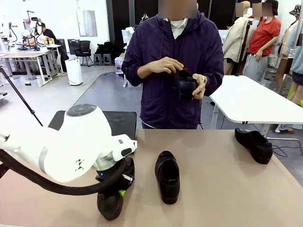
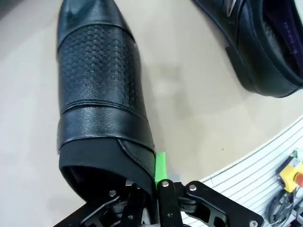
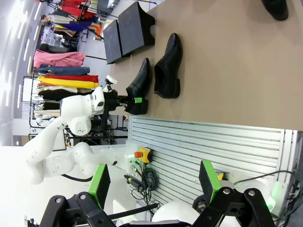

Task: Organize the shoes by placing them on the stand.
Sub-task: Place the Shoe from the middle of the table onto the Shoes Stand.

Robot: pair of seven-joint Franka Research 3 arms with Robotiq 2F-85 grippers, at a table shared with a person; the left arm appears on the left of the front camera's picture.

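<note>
at the worktop's (image 1: 213, 189) near left edge, the left end effector (image 1: 118, 189) pinches a shoe (image 1: 110, 205) by its heel. a second shoe (image 1: 167, 177) lies beside it, a third shoe (image 1: 254, 144) near the right edge; the person (image 1: 161, 56) holds a fourth shoe (image 1: 184, 85). the stand (image 1: 120, 120) sits at the far left edge. the right end effector (image 3: 154, 182) is spread.

Tan table (image 1: 213, 184), black stand (image 1: 120, 120), three black shoes (image 1: 167, 176) on it
</note>
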